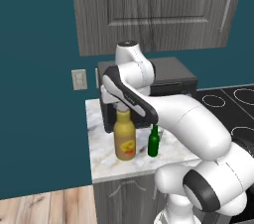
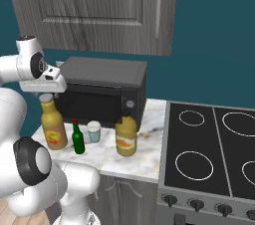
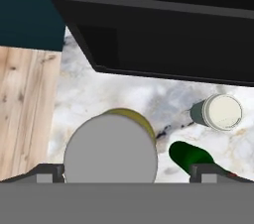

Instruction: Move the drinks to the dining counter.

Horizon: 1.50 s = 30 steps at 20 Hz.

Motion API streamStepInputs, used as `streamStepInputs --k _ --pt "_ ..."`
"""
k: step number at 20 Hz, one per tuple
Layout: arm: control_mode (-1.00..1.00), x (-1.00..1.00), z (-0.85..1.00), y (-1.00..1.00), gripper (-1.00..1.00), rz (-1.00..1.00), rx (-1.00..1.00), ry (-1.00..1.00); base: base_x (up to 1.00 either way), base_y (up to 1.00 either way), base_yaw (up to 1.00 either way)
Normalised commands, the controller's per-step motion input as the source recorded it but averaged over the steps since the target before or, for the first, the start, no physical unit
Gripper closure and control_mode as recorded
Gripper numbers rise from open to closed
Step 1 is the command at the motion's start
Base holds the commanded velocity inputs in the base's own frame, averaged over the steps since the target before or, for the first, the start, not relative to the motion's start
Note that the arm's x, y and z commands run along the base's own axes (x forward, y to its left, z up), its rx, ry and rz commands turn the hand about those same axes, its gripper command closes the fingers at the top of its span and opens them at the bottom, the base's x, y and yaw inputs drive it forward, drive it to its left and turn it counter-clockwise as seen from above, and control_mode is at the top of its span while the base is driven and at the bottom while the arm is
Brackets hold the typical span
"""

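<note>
The tall amber bottle (image 1: pixel 124 139) with a red-yellow label stands near the left edge of the small marble worktop (image 1: pixel 101 161). My gripper (image 3: pixel 131 171) hangs straight above its grey cap (image 3: pixel 110 151), open, with one fingertip (image 3: pixel 49 171) on each side of the cap and nothing held. Right of the tall bottle (image 2: pixel 54 128) stand the small dark-green bottle (image 2: pixel 77 139) and, further right, the squat amber jug (image 2: pixel 126 138). The green bottle (image 3: pixel 191 154) lies just inside my right fingertip in the hand view. The dining counter is out of view.
A black microwave (image 2: pixel 102 89) stands close behind the bottles. A small white cup (image 2: pixel 94 131) sits between the green bottle and the jug. A black cooktop (image 2: pixel 209 149) adjoins on the right. Grey wall cabinets (image 1: pixel 149 10) hang overhead. Wood floor (image 1: pixel 44 205) lies left of the worktop.
</note>
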Motion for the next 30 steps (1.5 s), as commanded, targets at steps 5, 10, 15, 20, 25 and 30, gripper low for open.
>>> streamStepInputs --k 5,10,15,20,25,30 --pt "-1.00 -0.05 -0.05 0.03 -1.00 0.00 0.00 0.00 0.00 0.00 0.00" --pt "-1.00 -0.01 0.00 0.00 -1.00 0.00 0.00 0.00 0.00 0.00 0.00" --pt "-1.00 -0.03 -0.01 0.00 -1.00 0.00 0.00 0.00 0.00 0.00 0.00" --pt "-1.00 -0.11 -0.11 0.01 -1.00 0.00 0.00 0.00 0.00 0.00 0.00" --pt "-1.00 -0.02 -0.22 0.00 -1.00 0.00 0.00 0.04 0.00 0.00 0.00" --pt "-1.00 0.00 -0.20 0.00 -1.00 0.00 0.00 0.03 0.00 0.00 0.00"
